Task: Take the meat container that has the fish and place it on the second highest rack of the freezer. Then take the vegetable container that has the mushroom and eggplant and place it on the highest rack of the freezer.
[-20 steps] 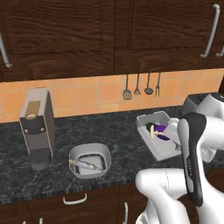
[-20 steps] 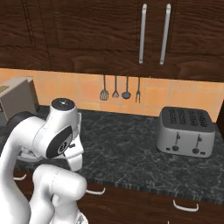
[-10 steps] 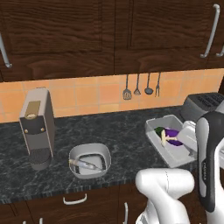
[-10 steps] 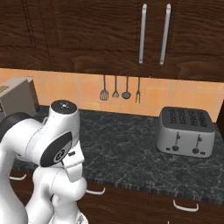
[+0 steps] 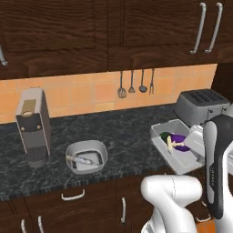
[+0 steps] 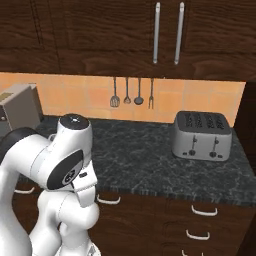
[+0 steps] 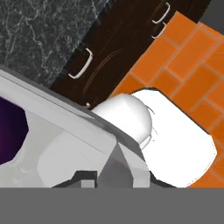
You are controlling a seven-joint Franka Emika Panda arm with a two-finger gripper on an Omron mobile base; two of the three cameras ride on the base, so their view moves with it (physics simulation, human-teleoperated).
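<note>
Hand (image 7: 111,177) clenched on rim of grey vegetable tray (image 5: 169,154), eggplant (image 5: 178,142) inside, tray lifted past counter (image 5: 113,136) edge, forearm upright

The white arm (image 5: 217,168) bends up from the base and over to the right, its gripper (image 7: 105,177) closed on a tray rim.

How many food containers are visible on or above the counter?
2: the round tub with the fish sits on the counter near the coffee machine; the tray with the eggplant is lifted beyond the counter's edge.
</note>
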